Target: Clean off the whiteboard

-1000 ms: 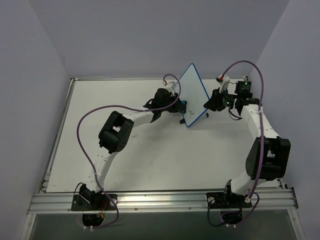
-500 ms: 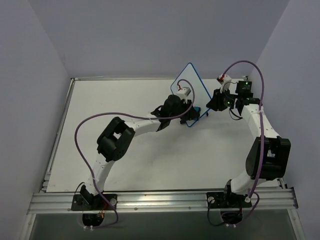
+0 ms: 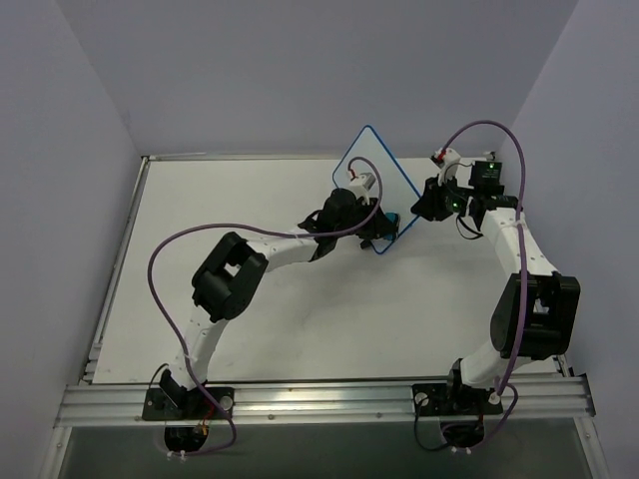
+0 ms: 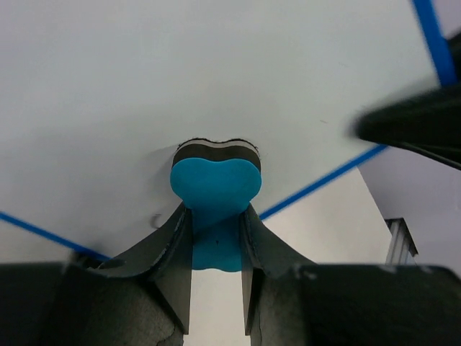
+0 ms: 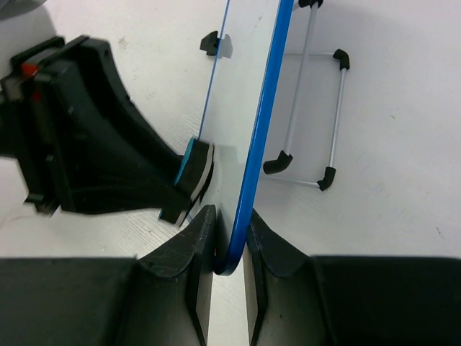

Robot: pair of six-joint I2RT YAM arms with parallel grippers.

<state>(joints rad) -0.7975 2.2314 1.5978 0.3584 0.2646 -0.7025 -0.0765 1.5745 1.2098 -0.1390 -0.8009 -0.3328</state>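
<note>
Top external view: where is the whiteboard?
Tilted up toward the table's far edge, right of its middle. The right gripper pinches its blue rim. Wide tabletop lies left of it and toward the near edge.
And the left gripper?
Clamped on the blue eraser, pressed against the board's face near its lower edge.
Count?
One board, one eraser, two grippers, and one wire stand behind the board.

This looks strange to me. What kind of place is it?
Probably a robot lab: left arm and right arm bolted beside a white table, bare walls, right pincer gripping a whiteboard.
</note>
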